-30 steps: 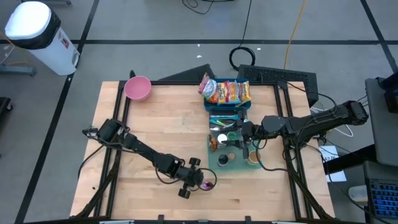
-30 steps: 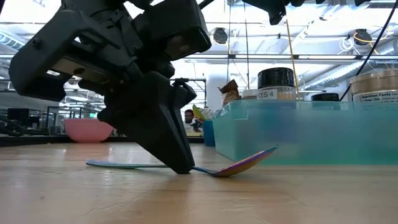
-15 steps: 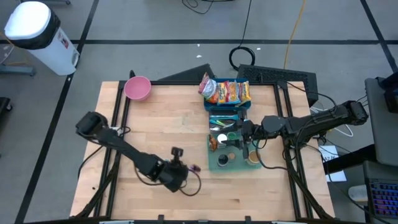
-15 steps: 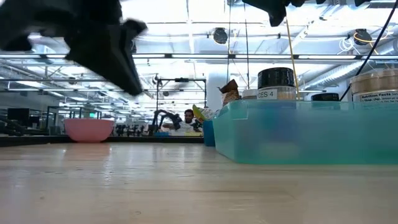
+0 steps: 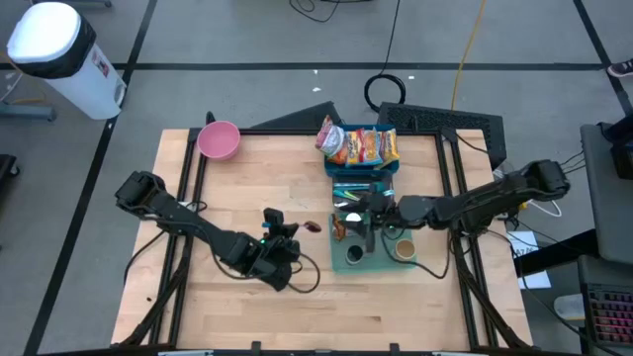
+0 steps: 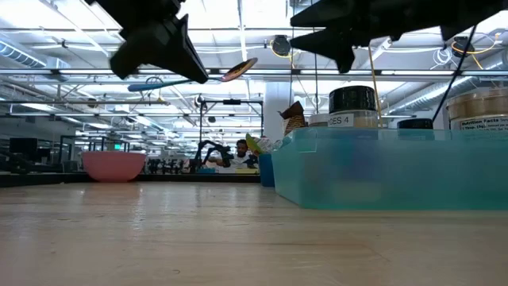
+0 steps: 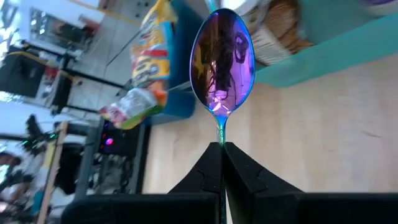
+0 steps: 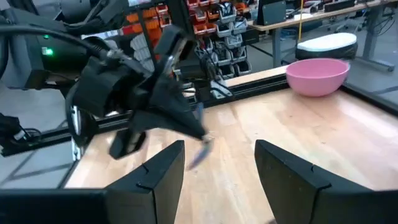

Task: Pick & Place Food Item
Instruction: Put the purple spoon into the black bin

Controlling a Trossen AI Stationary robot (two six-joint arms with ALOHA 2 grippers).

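Aloft now: the left gripper (image 5: 287, 235) clamps an iridescent spoon (image 7: 222, 65) by its handle, clear of the wooden table (image 5: 267, 178).

Leftmost, a pink bowl (image 5: 219, 140) sits at the table's far corner. Next comes the left gripper, fingers (image 7: 239, 168) pinched tight on the handle, the spoon's bowl pointing toward the teal bin (image 5: 348, 259). That bin holds jars, and snack packets (image 5: 358, 145) lie in a bin at its far end. Over it hangs the right gripper (image 5: 371, 213), fingers (image 8: 160, 171) spread apart and holding nothing.
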